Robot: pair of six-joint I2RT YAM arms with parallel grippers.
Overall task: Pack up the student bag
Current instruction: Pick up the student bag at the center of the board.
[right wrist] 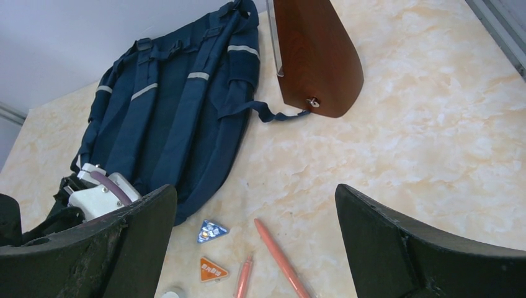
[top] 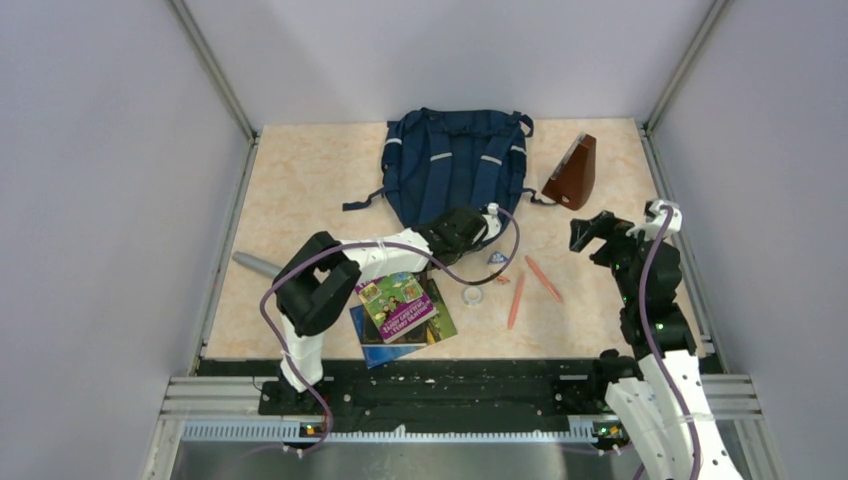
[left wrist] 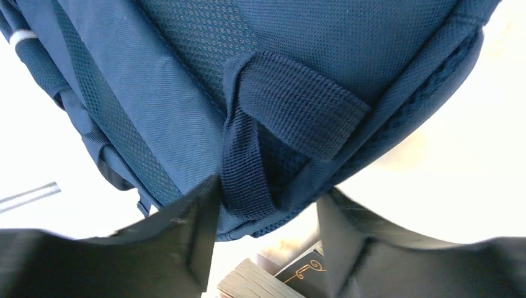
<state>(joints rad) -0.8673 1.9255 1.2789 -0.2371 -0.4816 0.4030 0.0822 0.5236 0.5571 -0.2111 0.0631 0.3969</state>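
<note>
Top external view: large navy blue fabric student bag [top: 455,165] with light grey stripes lies flat at the far middle of the beige marbled counter [top: 300,190], padded shoulder straps facing up.

Left hand [top: 462,232] is at the bag's near edge. Left wrist view: its black fingers [left wrist: 186,242] stand apart, one on each side of a navy webbing carry loop [left wrist: 291,105] sewn to the bag's rim. Left finger is against the bag's edge; a gap shows beside the right one. Not clamped on the loop.

Right hand [top: 590,232] is raised over the counter to the right of the bag, jaws wide, nothing between them. It is near a glossy brown wooden pyramid-shaped case [top: 572,172]. Right wrist view: a loose strap end from the bag reaches the case's base.

Near side of counter:
- stack of colourful books [top: 400,310], partly under the left arm
- two orange pens [top: 543,278], between the arms
- small blue triangular piece [top: 497,257], just near of the bag
- grey cylinder [top: 257,264], far left
</note>
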